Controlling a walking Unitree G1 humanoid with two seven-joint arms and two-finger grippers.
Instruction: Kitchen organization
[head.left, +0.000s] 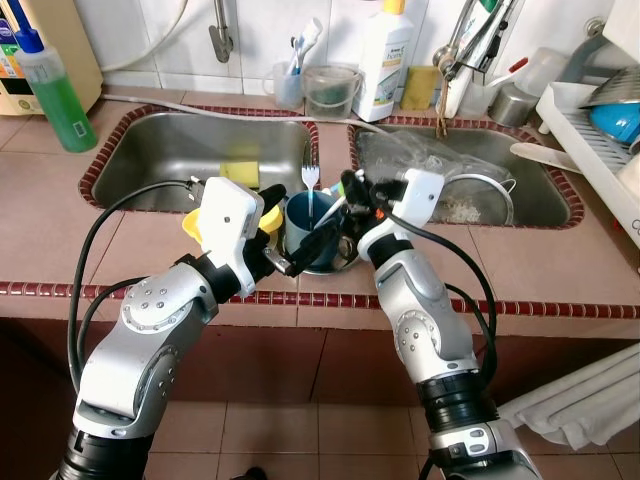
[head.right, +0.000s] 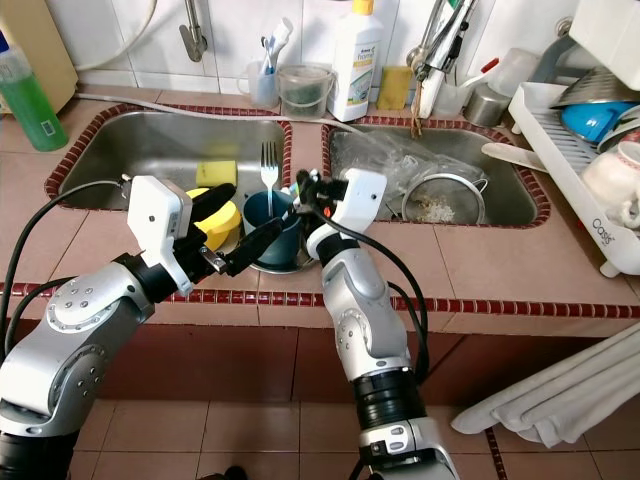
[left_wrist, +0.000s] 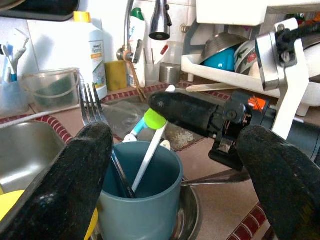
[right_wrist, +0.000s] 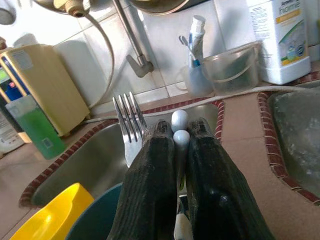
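The right gripper (right_wrist: 176, 145) is closed on the white handles of two thin utensils (right_wrist: 179, 129) — their rounded tips show between the two black fingers (right_wrist: 150, 170). The lower ends of these utensils sit inside the blue cup (head.left: 308, 222), which also holds a fork (head.left: 310, 178) standing tines-up. The cup stands in a shallow metal dish (head.right: 290, 265) on the tiled counter (head.left: 560, 260), on the strip between the two sinks.

The left gripper (left_wrist: 165, 165) is open, one finger on each side of the cup and not touching it as far as the left wrist view shows. A yellow container (head.right: 218, 220) sits just beside the cup on the robot's left.

Risks:
- Tipping: the cup is not held. If the right gripper moves sideways with the handles still inside, they can lever against the rim and topple the cup toward the left sink (head.left: 170, 150).
- Slippage: the handles are thin and smooth, and the grip is near their tips, so they may rotate or slide out.
- Collision: the grippers are close together over the cup — a closing move by the left could strike the right fingers.

Pose: both arms reach forward with elbows bent, wrists converging over the counter edge. The right forearm rises steeply and angles toward the cup; the left forearm runs lower and flatter.
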